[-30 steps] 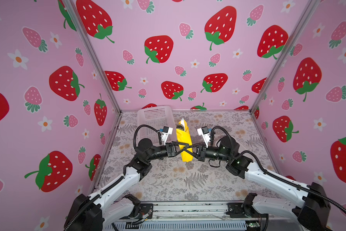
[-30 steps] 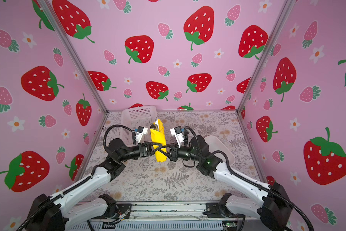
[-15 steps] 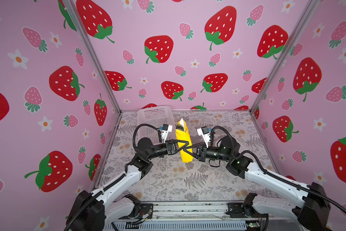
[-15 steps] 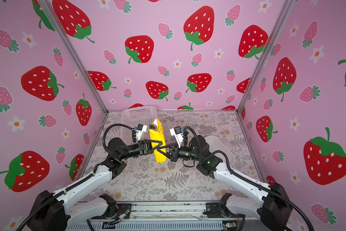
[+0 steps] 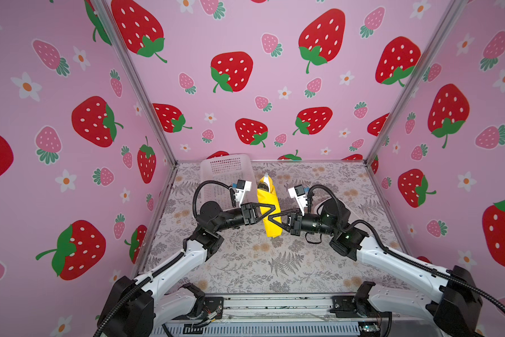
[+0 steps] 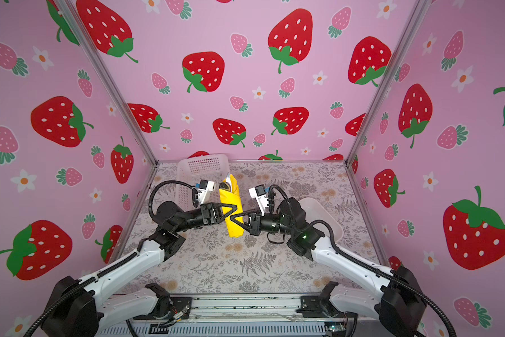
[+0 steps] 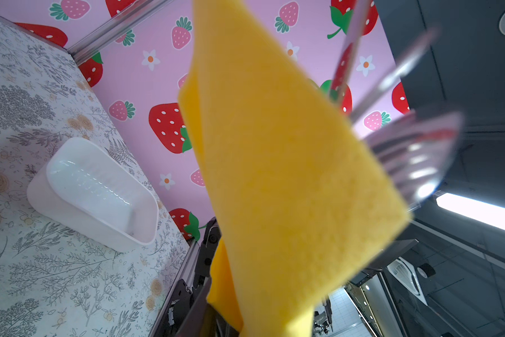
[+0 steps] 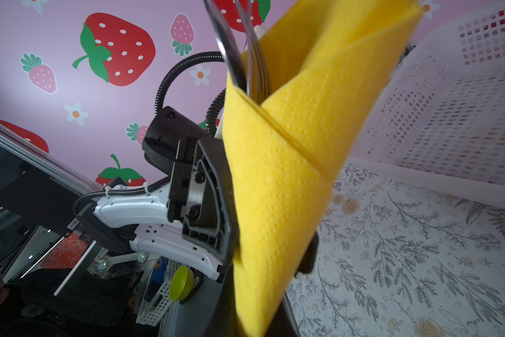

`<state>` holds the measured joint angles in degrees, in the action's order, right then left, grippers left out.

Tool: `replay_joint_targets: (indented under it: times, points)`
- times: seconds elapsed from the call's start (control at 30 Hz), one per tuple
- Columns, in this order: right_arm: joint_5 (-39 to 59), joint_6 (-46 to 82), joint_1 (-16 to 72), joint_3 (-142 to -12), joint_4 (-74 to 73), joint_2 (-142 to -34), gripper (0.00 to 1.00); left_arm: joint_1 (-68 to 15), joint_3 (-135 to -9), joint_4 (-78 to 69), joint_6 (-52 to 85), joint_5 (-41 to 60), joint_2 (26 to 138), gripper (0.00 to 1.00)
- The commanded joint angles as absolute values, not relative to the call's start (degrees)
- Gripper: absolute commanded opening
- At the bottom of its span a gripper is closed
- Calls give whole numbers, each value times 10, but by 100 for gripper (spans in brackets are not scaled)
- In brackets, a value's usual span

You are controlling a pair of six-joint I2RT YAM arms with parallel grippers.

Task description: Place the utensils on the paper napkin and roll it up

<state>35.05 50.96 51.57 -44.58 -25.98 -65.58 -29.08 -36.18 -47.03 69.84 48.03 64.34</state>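
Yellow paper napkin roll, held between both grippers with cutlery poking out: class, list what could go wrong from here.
The slim metal utensils stick out of the open end of the rolled yellow paper napkin; tilting might let them slide out.
Its overlapped flap looks unfastened, so it might unroll if the right gripper lets go.

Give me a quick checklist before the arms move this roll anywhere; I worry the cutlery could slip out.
1. Hold of the right gripper on the paper napkin: ok, shut on it.
2. Firm closure of the left gripper: cannot tell; its jaws straddle the roll.
3. The utensils tucked inside, heads poking from the open upper end: ok.
4. Wrap lying closed along its seam in the right wrist view: ok.
5. Lower end of the roll off the table: cannot tell.
6. The tray upright, nothing seen in it: ok.
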Motion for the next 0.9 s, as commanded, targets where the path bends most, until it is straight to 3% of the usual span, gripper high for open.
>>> replay_joint_targets:
  times: [0.0, 0.3, 0.7, 0.87]
  points:
    - [362, 515, 514, -443, -305, -656, 12, -288, -383, -503, 705, 481, 635, 27]
    - [366, 521, 513, -437, -306, -657, 15, -288, -381, -497, 697, 474, 628, 12]
    - [392, 539, 513, -437, -304, -662, 30, -288, -390, -473, 679, 484, 617, 9]
    - [412, 543, 513, -449, -306, -681, 31, -288, -395, -465, 671, 487, 615, 9]
